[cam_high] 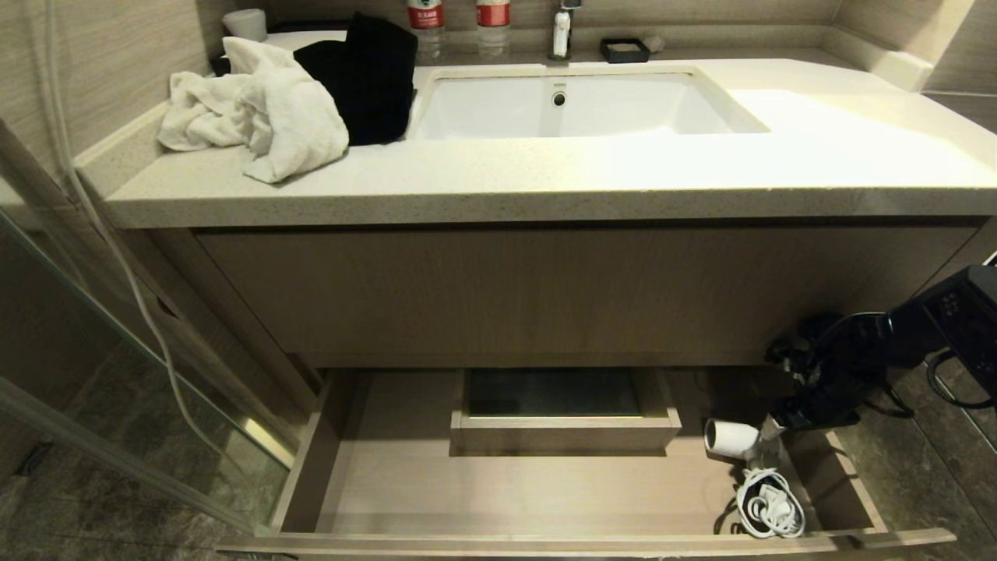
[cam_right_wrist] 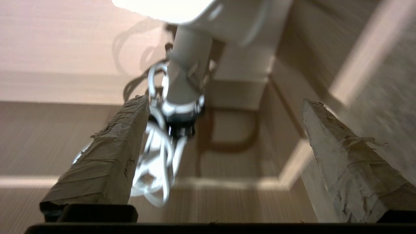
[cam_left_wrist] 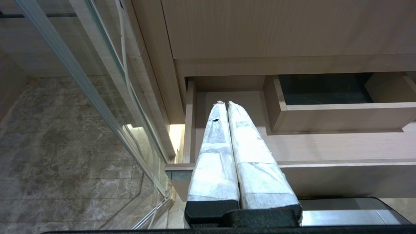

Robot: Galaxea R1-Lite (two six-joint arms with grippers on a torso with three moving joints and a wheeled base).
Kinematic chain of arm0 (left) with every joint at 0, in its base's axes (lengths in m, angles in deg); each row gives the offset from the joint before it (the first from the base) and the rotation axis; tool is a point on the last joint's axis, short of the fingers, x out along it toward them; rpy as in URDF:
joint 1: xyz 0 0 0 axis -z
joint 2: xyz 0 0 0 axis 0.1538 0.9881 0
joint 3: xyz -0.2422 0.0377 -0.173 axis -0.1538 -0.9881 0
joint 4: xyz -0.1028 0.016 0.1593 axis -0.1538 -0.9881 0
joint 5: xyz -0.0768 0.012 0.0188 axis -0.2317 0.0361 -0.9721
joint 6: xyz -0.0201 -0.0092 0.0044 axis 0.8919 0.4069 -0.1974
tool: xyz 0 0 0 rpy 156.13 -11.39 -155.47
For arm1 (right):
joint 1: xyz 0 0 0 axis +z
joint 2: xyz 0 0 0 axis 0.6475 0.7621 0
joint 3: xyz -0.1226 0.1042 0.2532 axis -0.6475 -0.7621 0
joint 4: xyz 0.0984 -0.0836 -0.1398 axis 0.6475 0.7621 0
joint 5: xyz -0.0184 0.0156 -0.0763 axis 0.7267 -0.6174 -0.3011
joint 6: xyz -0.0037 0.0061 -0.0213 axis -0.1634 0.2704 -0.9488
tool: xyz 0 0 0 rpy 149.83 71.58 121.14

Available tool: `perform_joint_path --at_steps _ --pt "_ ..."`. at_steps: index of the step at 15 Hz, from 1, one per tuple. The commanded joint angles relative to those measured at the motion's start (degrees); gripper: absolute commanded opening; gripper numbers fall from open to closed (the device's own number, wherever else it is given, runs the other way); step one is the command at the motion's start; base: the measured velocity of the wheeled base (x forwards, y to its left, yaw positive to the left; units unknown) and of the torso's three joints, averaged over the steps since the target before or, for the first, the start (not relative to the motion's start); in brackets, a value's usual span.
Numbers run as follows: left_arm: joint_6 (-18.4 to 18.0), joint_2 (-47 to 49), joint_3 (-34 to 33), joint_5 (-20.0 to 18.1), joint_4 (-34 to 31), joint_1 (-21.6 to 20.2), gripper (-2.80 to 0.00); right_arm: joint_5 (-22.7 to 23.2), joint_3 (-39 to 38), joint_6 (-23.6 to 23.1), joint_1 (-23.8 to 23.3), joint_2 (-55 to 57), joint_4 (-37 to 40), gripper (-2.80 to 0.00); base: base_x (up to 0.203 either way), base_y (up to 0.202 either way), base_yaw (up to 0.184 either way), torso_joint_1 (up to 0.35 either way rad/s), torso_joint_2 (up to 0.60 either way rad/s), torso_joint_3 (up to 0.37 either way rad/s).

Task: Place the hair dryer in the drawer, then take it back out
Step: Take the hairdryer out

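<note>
R gripper [cam_right_wrist: 224, 130] spread wide, holding nothing; hair dryer [cam_high: 732, 438] in drawer [cam_high: 498, 491]; no legible labels.

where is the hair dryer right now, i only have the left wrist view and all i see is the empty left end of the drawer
Observer: The hair dryer lies inside the drawer, at its right end.
Operator: is the right tool holding it
Observer: No. The right tool is open, its fingers spread wide either side of the handle.
Operator: and the cord
Observer: The coiled cord lies on the drawer floor, just in front of the dryer.
Operator: anything on the counter
Observer: A white towel and a black cloth, left of the sink.
</note>
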Motion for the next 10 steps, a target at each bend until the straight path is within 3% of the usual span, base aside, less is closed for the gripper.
perform_joint_path --at_steps 1,10 --pt "0.01 -0.06 0.0 0.02 0.0 0.0 -2.8 -0.18 -3.58 -0.08 0.12 -6.26 0.0 0.0 0.0 0.0 0.0 0.0 0.0 0.0" --pt "0.01 -0.09 0.0 0.02 0.0 0.0 -2.8 0.13 -12.09 0.16 0.21 -20.44 -1.68 0.0 0.0 0.0 0.0 0.0 0.0 0.0"
